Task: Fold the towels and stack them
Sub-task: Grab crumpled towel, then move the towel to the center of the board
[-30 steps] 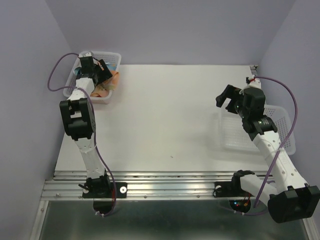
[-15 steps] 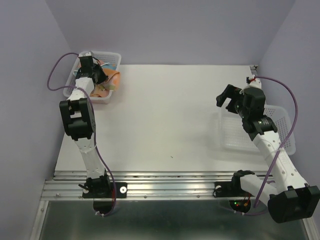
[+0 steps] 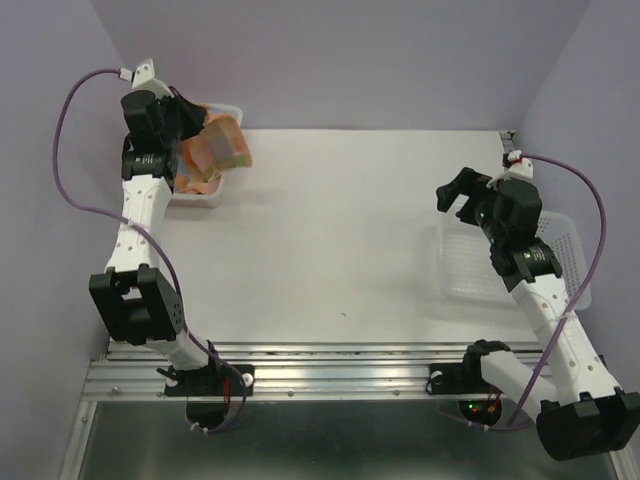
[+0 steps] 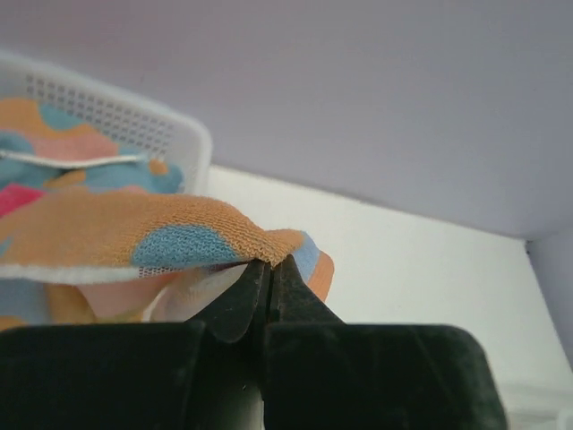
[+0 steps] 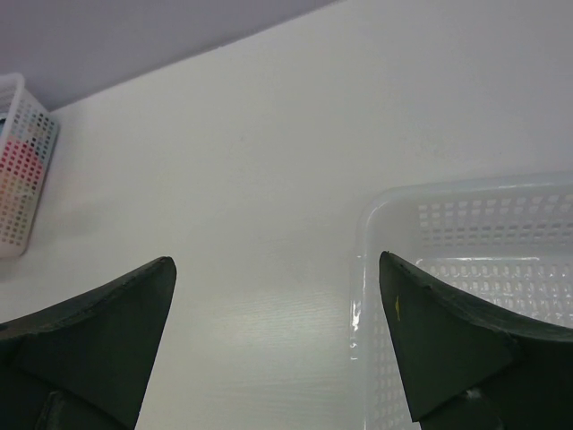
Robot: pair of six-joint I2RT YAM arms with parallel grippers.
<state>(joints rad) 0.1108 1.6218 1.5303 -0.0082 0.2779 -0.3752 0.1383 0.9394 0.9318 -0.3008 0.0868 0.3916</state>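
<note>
Note left gripper [image 4: 269,269] pinched shut on one corner of the orange towel [image 3: 218,150], terry cloth caught between the closed tips. Compare with a second ago: then low inside the left basket [image 3: 205,197], jaws spread over the heap; now lifted above the basket's far end, with the dotted cloth hanging from the grip and draped over the right rim. Cannot tell whether the lower edge is free of the basket yet. Read this as the pick made and the first towel on its way out. See more cloth left in the basket from the left wrist view, pink and light blue patches; cannot make out a purple one. Find right gripper [image 3: 462,195] spread wide and holding nothing, poised over the table [image 3: 340,220] at the inner edge of the right basket [image 3: 565,290], much where it was a second ago. Judge the task barely begun: nothing folded, nothing stacked. Expect the next move to call for carrying the towel to the open middle of the table and laying it flat. Watch the single-corner hold: likely to hang bunched, and liable to drag a neighbouring cloth out with it.
</note>
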